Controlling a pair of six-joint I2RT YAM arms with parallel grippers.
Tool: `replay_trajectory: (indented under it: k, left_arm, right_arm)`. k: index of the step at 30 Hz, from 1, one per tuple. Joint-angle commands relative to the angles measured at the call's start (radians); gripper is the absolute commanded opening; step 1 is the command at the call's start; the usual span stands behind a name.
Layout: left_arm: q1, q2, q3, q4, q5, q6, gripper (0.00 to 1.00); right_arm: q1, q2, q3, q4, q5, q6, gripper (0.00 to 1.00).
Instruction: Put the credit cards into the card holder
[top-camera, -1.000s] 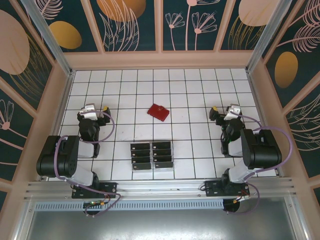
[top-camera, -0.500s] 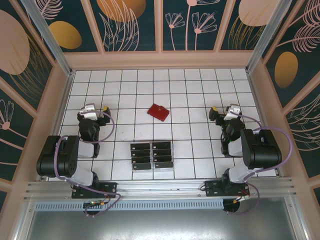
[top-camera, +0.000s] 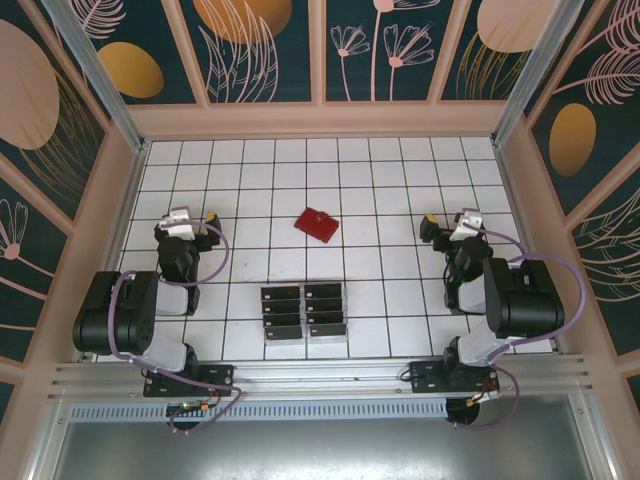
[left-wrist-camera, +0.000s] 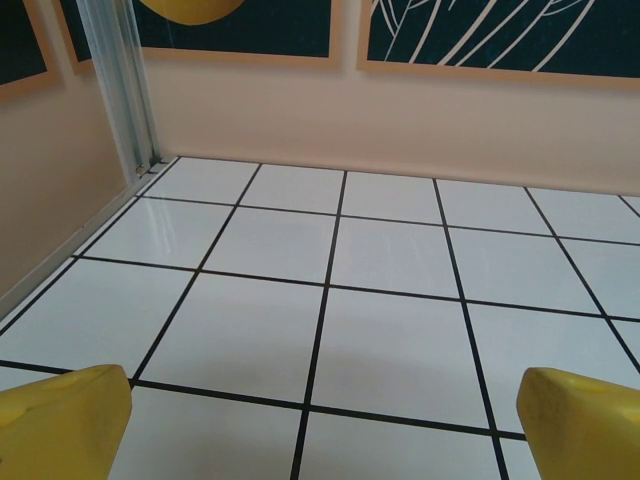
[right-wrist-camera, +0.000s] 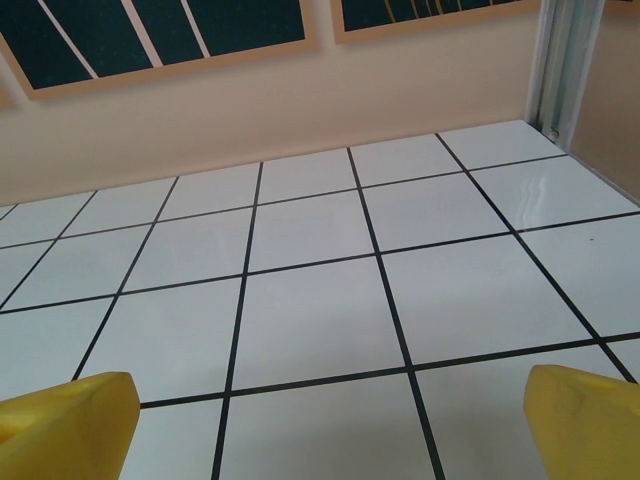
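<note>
One red card holder (top-camera: 318, 224) lies flat and slightly askew on the white tiled table (top-camera: 250, 170). It sits about midway between left and right, in the middle depth of the floor.

Eight dark cards (top-camera: 304, 312) sit nearer, well apart from the holder. They are set in two columns of four, side by side, close to the near edge and between the two arm bases. From above I cannot tell whether they lie flat or stand in something.

There are two arms. The left arm (top-camera: 125, 315) is folded at the near left, and its wrist reaches over the tiles to the left of the holder, well apart from it. The right arm (top-camera: 515, 295) is folded the same way at the near right, with its wrist to the right of the holder and also well apart.

The left gripper (left-wrist-camera: 322, 425) is spread wide and empty. Its two yellow fingertips (left-wrist-camera: 60, 425) sit at the bottom corners of its wrist view, with bare tiles between them and the far left corner of the enclosure ahead.

The right gripper (right-wrist-camera: 325, 425) is likewise wide and empty. Its two yellow fingertips (right-wrist-camera: 65, 425) are far apart over bare tiles, facing the far wall (right-wrist-camera: 250, 110) near the right corner.
</note>
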Motion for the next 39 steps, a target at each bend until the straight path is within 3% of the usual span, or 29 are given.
replay_trajectory:
  k: [1, 6, 11, 15, 18, 22, 25, 31, 39]
  left_arm:
    - [0.008, -0.087, 0.087, -0.177, -0.013, -0.004, 0.99]
    - [0.008, -0.207, 0.211, -0.452, -0.046, -0.094, 0.99]
    - [0.008, -0.263, 0.333, -0.765, 0.021, -0.303, 0.99]
    - [0.006, -0.323, 0.364, -0.956, 0.127, -0.463, 0.99]
    - [0.003, -0.394, 0.358, -1.074, 0.219, -0.540, 0.99]
    - [-0.018, -0.486, 0.354, -1.232, 0.308, -0.582, 0.99]
    - [-0.043, -0.530, 0.333, -1.278, 0.334, -0.592, 0.99]
    - [-0.095, -0.534, 0.279, -1.293, 0.394, -0.655, 0.99]
    - [-0.103, -0.723, 0.232, -1.432, 0.465, -0.714, 0.99]
  right_arm:
    - [0.008, -0.132, -0.002, -0.058, 0.031, -0.002, 0.99]
    - [0.002, -0.375, 0.119, -0.454, 0.098, 0.152, 0.99]
    - [-0.014, -0.461, 0.227, -0.726, -0.097, 0.532, 0.99]
    - [-0.005, -0.516, 0.149, -0.634, -0.386, 0.645, 0.99]
    - [0.089, -0.548, 0.178, -0.830, -0.440, 0.624, 0.90]
    - [0.349, -0.616, 0.199, -1.103, -0.283, 0.575, 0.89]
    - [0.505, -0.645, 0.187, -1.214, -0.155, 0.605, 0.88]
    - [0.702, -0.637, 0.181, -1.262, -0.056, 0.700, 0.86]
    - [0.999, -0.598, 0.264, -1.429, 0.105, 0.760, 0.85]
